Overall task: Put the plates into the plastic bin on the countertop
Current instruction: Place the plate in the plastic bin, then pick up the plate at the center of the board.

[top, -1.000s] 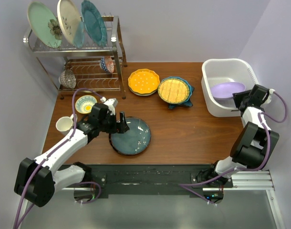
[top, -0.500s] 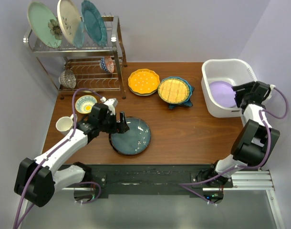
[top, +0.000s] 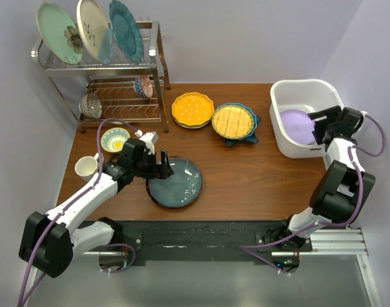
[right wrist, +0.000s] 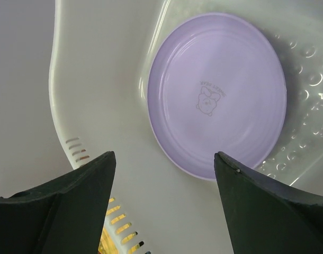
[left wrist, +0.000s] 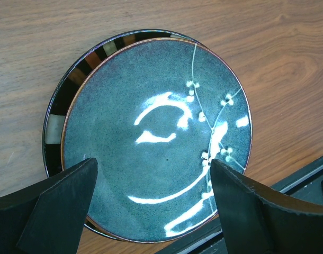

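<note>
- Right tool (right wrist: 164, 157), spread wide, hangs over the white plastic bin (top: 297, 83) at upper right; the lilac plate (right wrist: 217, 92) lies inside.
- Left tool (left wrist: 153, 166), also spread, hovers above the grey-blue plate (left wrist: 151, 121) at lower left centre.

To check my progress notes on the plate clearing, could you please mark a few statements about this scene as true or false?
1. The lilac plate lies inside the plastic bin. True.
2. The right gripper is clamped on the lilac plate. False: its jaws stand open above the bin, and the plate lies free.
3. The left gripper hangs open over the dark-rimmed plate. True.
4. The yellow scalloped plate is in the bin. False: it sits on the table, beside the gridded plate.
</note>
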Motion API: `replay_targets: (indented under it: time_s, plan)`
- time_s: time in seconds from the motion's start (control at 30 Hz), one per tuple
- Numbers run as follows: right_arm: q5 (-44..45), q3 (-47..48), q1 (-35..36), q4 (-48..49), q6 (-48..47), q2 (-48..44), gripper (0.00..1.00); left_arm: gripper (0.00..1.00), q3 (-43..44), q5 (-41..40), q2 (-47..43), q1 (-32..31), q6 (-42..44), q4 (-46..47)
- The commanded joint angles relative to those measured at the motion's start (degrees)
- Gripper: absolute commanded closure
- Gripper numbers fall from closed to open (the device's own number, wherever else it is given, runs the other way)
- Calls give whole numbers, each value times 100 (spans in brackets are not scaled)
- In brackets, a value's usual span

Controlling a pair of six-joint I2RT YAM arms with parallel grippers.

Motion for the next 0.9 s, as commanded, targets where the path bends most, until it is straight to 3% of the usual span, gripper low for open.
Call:
replay_targets:
  time_s: [0.0, 0.57, 0.87]
  plan:
    - [-317, 308, 118, -73, -110, -307, 21, 8, -5, -11, -126, -23, 108, 140]
    - [-150, 1380, 1120, -986, -909, -930, 20, 8, 65, -152, -205, -23, 81, 8]
    - [-150, 1556, 1989, -1548, -1357, -1458, 20, 8, 82, -240, -188, -23, 20, -71]
